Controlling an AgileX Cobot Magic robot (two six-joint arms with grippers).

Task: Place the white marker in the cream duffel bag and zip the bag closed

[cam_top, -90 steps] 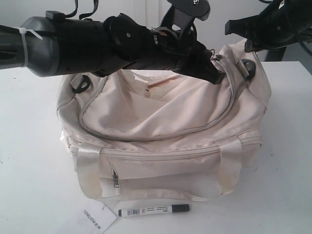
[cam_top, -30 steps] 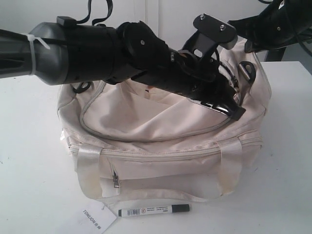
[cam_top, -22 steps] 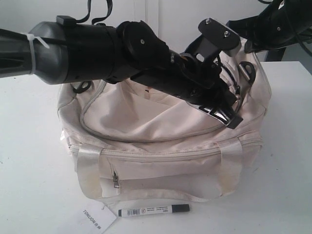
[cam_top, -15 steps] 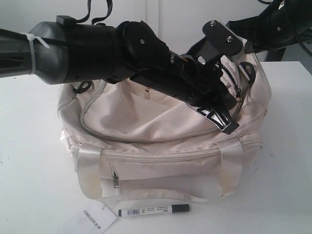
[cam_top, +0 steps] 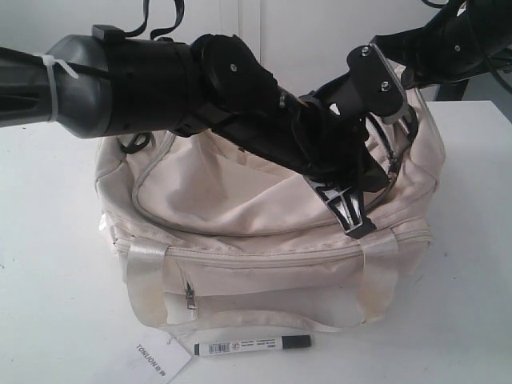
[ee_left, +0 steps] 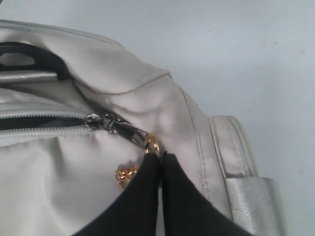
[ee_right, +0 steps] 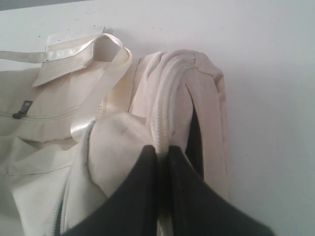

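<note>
Bright, even light; faint shadow under cream duffel bag (cam_top: 240,192).

The left arm (cam_top: 152,80) is a thick, glossy black cylinder with a grey collar (cam_top: 76,96) ringed by a white cable tie (cam_top: 50,70). Silver screws (cam_top: 232,69) dot its joints and black angled plate (cam_top: 376,74). Thin black cables (cam_top: 164,18) trail from it. The right arm (cam_top: 448,44) is black too. Each has smooth, black, tapered fingers (ee_left: 140,196).

Robot lab; plain white tabletop (cam_top: 56,264)
</note>
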